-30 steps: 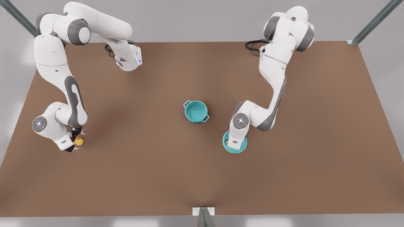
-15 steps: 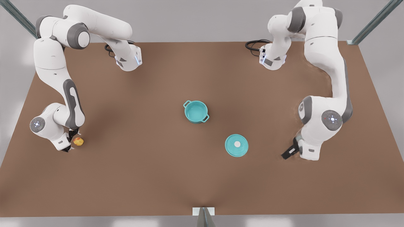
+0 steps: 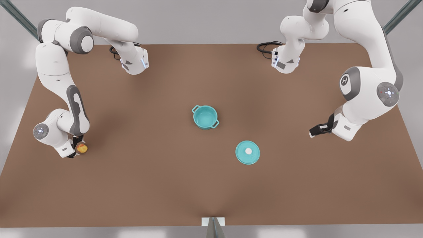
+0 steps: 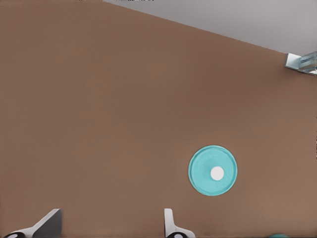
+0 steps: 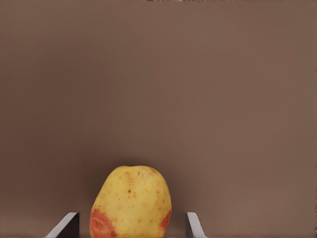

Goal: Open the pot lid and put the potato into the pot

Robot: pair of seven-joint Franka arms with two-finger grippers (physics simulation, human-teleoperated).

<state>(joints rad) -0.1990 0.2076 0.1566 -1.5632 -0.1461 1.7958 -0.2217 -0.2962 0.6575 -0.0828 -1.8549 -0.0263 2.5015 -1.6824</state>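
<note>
- Sitting uncovered mid-table, the pot (image 3: 205, 117) is the landmark.
- Pot lid (image 3: 247, 152) lies flat just beside it; left gripper (image 3: 314, 131), fingers spread and empty, hovers farther beyond it.
- Potato (image 3: 82, 148) rests well apart from the pot on the opposite side, between the parted, untouching fingers of the right gripper (image 3: 75, 147).

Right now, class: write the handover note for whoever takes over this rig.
Right gripper: open, fingers either side of the potato on the table, not yet closed.
Left gripper: open, empty, off to the front view's right.
Pot lid: off, flat on the table beside the pot.
Done: pot uncovered.
Left: grasp potato, put it in the pot.
</note>
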